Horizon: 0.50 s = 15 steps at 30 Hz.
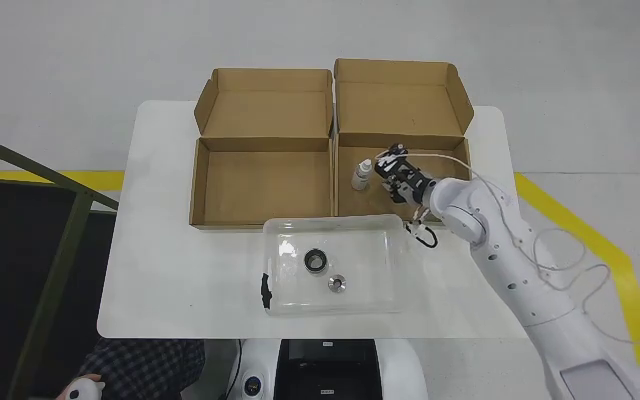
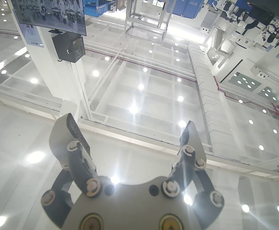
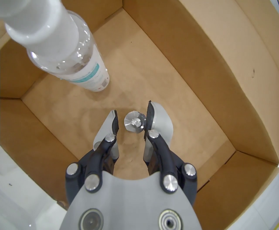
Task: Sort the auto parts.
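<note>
Right gripper (image 3: pixel 132 110) down inside the right cardboard box (image 3: pixel 196 54), fingers parted around a small metal part (image 3: pixel 134 124)
One pad touches the part and the other sits just off it, around the middle of the box. A clear bottle (image 3: pixel 65 54) stands upright near the box's left wall. Left gripper (image 2: pixel 129 120) is spread wide, pointing at the ceiling.

A big industrial robot lab: a high white ceiling (image 2: pixel 157 91) with rows of round lamps (image 2: pixel 141 87), a hanging screen (image 2: pixel 48 15), yellow floor tape (image 1: pixel 95 178) left of the white bench (image 1: pixel 160 260).
</note>
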Available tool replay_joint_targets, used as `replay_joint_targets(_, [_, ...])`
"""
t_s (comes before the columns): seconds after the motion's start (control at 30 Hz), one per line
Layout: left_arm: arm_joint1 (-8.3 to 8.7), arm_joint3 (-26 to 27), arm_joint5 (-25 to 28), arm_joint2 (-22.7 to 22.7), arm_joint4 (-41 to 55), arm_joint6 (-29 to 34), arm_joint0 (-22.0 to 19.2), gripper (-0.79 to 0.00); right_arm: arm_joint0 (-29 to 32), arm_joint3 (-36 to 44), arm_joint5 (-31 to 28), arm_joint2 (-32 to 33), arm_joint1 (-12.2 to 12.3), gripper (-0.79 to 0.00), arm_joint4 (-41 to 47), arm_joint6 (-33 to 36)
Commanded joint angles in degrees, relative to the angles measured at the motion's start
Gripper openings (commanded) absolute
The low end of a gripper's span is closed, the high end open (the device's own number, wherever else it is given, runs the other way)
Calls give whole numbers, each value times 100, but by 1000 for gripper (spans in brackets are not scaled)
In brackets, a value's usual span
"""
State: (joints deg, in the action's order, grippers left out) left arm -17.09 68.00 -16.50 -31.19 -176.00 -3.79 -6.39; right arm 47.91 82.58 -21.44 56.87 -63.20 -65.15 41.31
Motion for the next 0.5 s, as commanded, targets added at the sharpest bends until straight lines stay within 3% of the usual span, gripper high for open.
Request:
replay_joint_targets(0.0, [0,0,0,0,0,0,0,0,22,55,-12,41,3,-459,28,-30])
replay_joint_targets(0.47, [0,0,0,0,0,0,0,0,1000,1754,-417,924,235,-459,140,-13])
